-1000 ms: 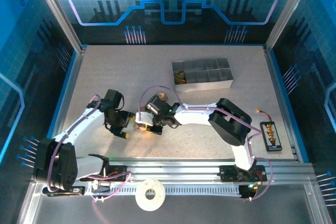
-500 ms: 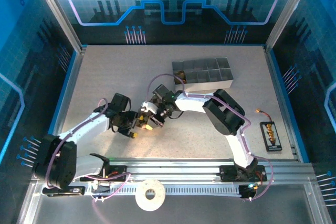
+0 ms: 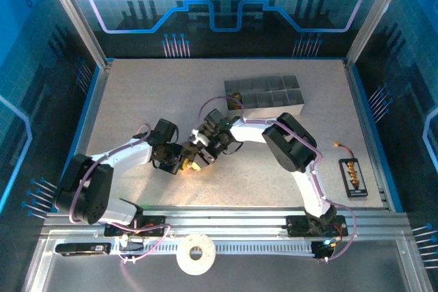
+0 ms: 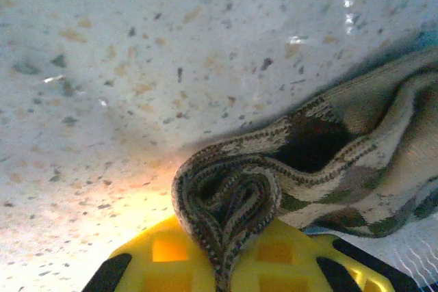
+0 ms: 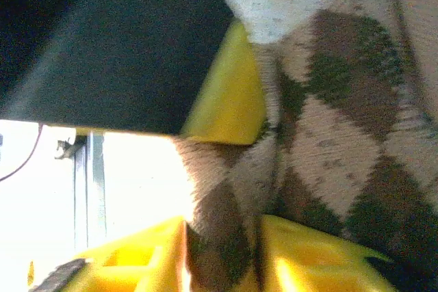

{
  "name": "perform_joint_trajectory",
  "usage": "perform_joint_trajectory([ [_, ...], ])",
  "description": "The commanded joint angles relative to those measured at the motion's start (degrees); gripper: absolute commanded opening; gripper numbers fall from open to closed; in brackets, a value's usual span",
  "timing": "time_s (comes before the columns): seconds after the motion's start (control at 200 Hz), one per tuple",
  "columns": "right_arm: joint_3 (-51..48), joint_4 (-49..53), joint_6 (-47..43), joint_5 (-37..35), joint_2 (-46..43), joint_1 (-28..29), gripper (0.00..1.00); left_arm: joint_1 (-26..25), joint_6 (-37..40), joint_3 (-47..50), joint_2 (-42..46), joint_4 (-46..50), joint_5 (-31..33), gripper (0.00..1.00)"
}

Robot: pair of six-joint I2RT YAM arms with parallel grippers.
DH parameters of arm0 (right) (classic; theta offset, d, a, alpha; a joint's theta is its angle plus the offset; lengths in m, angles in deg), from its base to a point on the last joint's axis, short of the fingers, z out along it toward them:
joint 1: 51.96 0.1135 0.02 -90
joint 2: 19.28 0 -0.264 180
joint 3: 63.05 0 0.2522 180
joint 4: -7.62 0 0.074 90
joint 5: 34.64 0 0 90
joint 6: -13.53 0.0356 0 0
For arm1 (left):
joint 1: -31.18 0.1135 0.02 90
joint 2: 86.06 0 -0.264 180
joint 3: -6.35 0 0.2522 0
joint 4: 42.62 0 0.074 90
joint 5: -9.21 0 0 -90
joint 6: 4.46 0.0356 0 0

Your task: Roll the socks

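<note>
Speckled tabletop: near-left of the grey metal compartment tray, your left gripper pinches the rolled brown-tan diamond-check fabric sock. Right gripper straddles the sock, nose-to-nose; grip unclear. Black connector board lies right of the tray.

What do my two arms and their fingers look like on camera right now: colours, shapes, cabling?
Both are built of white links with bulky black joint housings, the left arm and the right arm alike. Thin lilac cables loop along each. The left fingers and right fingers are bright yellow plastic; the left ones show square recesses and black bodies.
</note>
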Motion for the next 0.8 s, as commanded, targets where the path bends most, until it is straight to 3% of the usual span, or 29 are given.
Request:
perform_joint_trajectory([
  [0.0, -7.3, -6.5, -6.5, -12.8, -9.7, 2.4, 0.45, -0.2, -1.1, 1.0, -1.3, 16.3, 2.5, 0.00],
  [0.07, -15.4, -15.8, -12.4, -23.3, -17.1, 5.6, 0.51, 0.3, -1.8, 0.7, -0.7, 17.4, 1.8, 0.00],
  [0.17, -25.3, -28.3, -24.2, -40.2, -23.7, 12.3, 0.68, 1.3, -2.3, 0.3, -1.0, 18.1, 0.6, 0.00],
  [0.295, -25.9, -30.0, -34.5, -53.1, -22.5, 18.9, 0.69, 2.6, -1.1, -0.6, -3.3, 18.5, -0.8, 0.00],
  [0.465, -24.8, -36.1, -44.0, -61.0, -16.9, 24.3, 0.66, 3.9, 1.0, -1.9, -6.7, 18.7, -1.8, 0.00],
  [0.61, -20.5, -35.4, -44.7, -61.7, -12.5, 25.1, 0.58, 4.2, 1.9, -2.9, -8.0, 18.8, -1.9, 0.00],
  [0.795, -18.0, -33.6, -41.6, -62.6, -9.2, 24.7, 0.37, 4.4, 2.5, -3.2, -8.1, 18.6, -2.0, 0.00],
])
